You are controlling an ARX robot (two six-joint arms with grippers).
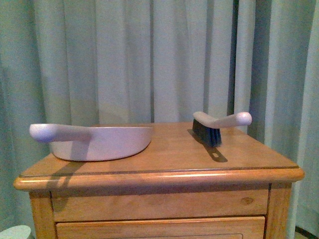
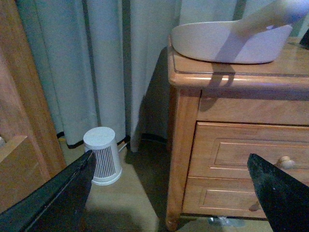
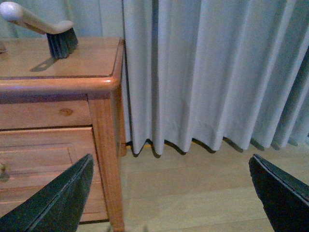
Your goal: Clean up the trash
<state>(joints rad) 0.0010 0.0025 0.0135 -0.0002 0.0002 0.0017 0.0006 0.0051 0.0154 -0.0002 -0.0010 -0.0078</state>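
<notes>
Left claw (image 2: 170, 155) and right claw (image 3: 170, 158) — both spread wide.

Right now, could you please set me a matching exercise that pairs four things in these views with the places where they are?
Things:
1. dustpan
2. brush
3. white slatted canister
4. curtain

Places:
a. on the floor beside the cabinet
b. lying on the cabinet top, on the robot's left side
c. hanging behind the cabinet
d. standing on its bristles on the cabinet top, on the robot's right side

Pairs: 1-b; 2-d; 3-a; 4-c.
</notes>
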